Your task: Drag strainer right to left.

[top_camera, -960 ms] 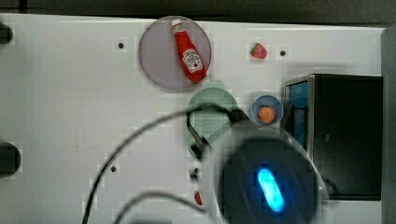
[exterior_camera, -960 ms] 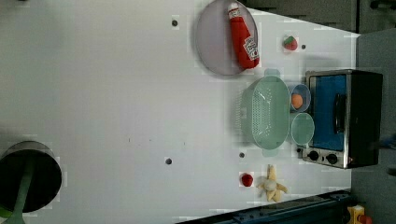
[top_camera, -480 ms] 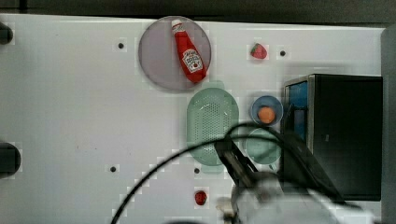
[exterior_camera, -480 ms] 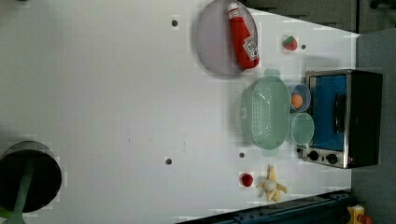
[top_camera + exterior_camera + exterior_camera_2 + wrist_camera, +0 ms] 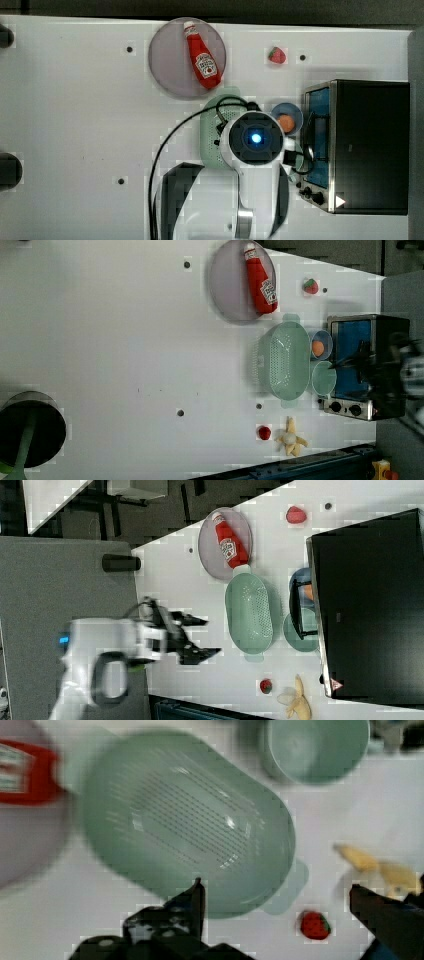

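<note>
The strainer (image 5: 284, 360) is a pale mint-green oval colander with small holes, lying between the grey plate and the toaster oven. It also appears in the right view (image 5: 249, 612) and the wrist view (image 5: 185, 830). In the top view my wrist covers most of the strainer (image 5: 211, 131). My gripper (image 5: 204, 637) hangs in the air above the table, open, with nothing between its fingers. From the wrist camera, the gripper (image 5: 275, 887) straddles the strainer's rim by its tab handle, without touching it.
A grey-lilac plate (image 5: 170, 60) carries a ketchup bottle (image 5: 202, 56). A black toaster oven (image 5: 370, 145) stands at the top view's right. Beside it are a blue bowl holding an orange (image 5: 319, 346) and a plain green bowl (image 5: 324, 377). A banana (image 5: 290, 437) and two small strawberries (image 5: 264, 432) (image 5: 311, 286) lie nearby.
In the top view my arm has swung up from the lower edge and now sits over the strainer. The strainer and the other objects have not moved.
</note>
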